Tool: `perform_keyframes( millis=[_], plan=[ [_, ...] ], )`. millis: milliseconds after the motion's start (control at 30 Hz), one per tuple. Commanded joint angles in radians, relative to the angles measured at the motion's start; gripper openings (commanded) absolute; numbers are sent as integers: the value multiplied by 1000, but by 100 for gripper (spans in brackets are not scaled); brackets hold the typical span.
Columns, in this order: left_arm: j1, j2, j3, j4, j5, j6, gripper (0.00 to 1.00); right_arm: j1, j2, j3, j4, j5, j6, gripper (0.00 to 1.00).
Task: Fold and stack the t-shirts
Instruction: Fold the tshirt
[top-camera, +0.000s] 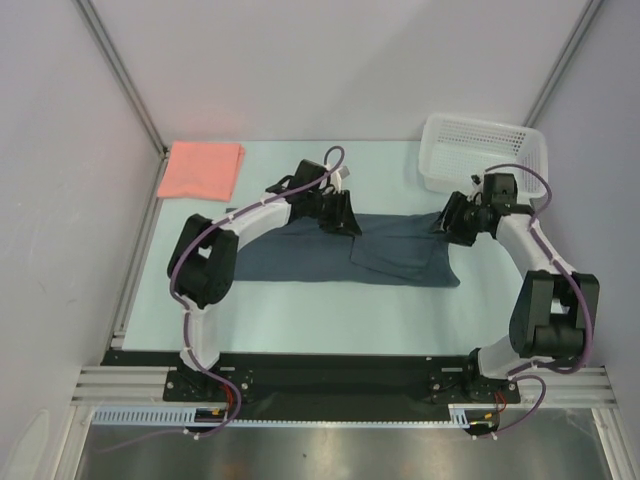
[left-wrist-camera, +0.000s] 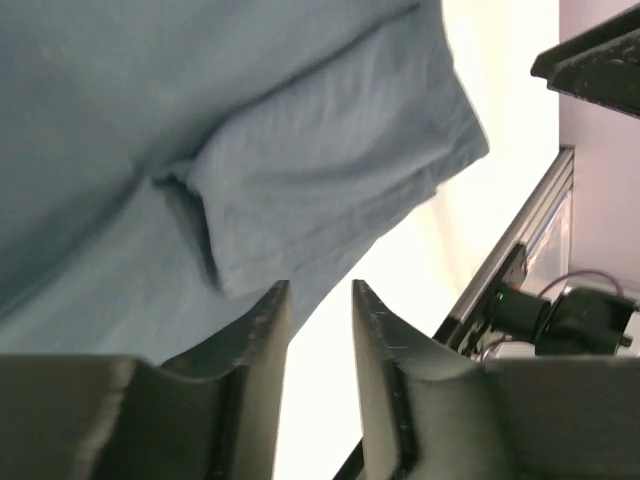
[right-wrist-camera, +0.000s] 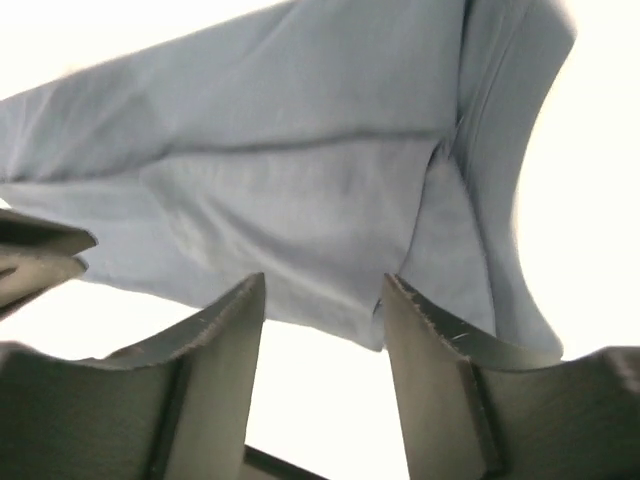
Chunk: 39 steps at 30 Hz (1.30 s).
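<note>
The slate blue-grey t-shirt (top-camera: 330, 255) lies flat in a long band across the table's middle, one sleeve folded over its right half. A salmon-pink t-shirt (top-camera: 202, 168), folded into a rectangle, rests at the far left corner. My left gripper (top-camera: 343, 217) hovers over the blue-grey shirt's middle; in the left wrist view its jaws (left-wrist-camera: 320, 290) stand apart with bare table between them and the cloth (left-wrist-camera: 250, 170) just beyond. My right gripper (top-camera: 455, 222) sits at the shirt's far right corner, open (right-wrist-camera: 325, 285), with nothing between its fingers and the shirt (right-wrist-camera: 300, 190) ahead.
A white mesh basket (top-camera: 484, 152) stands at the far right, close behind the right arm. Metal frame rails (top-camera: 120, 75) run along the left and right sides. The black base bar (top-camera: 330, 375) lies at the near edge.
</note>
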Motion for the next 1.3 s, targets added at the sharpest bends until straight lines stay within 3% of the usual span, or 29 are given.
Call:
perform_keyframes(
  millis=[0, 67, 100, 167, 400, 833, 933, 1133, 1233, 1267],
  plan=[
    [6, -14, -64, 0, 22, 26, 35, -17, -26, -102, -51, -98, -44, 52],
    [7, 4, -93, 25, 35, 26, 33, -12, -21, -132, -17, -164, -53, 46],
    [7, 10, -103, 42, 36, 27, 34, -12, -14, -153, -5, -175, -58, 35],
    [5, 40, -100, 47, 20, 49, 39, -12, -1, -170, 43, -210, -55, 32],
    [10, 89, -98, 48, 0, 64, 43, -6, 77, -185, 57, -210, -66, 40],
    [10, 133, -103, 97, 55, 18, 42, 7, 77, -254, 89, -216, -46, 44],
    [10, 133, -103, 105, 64, 11, 38, 11, 77, -282, 130, -216, -26, 44],
    [10, 126, -113, 134, 93, -25, 20, 15, 98, -271, 161, -228, 2, 40],
    [10, 113, -113, 145, 102, -49, 6, 15, 97, -251, 157, -242, 34, 22],
    [10, 103, -112, 152, 102, -57, 0, 14, 88, -244, 146, -242, 46, 9]
  ],
)
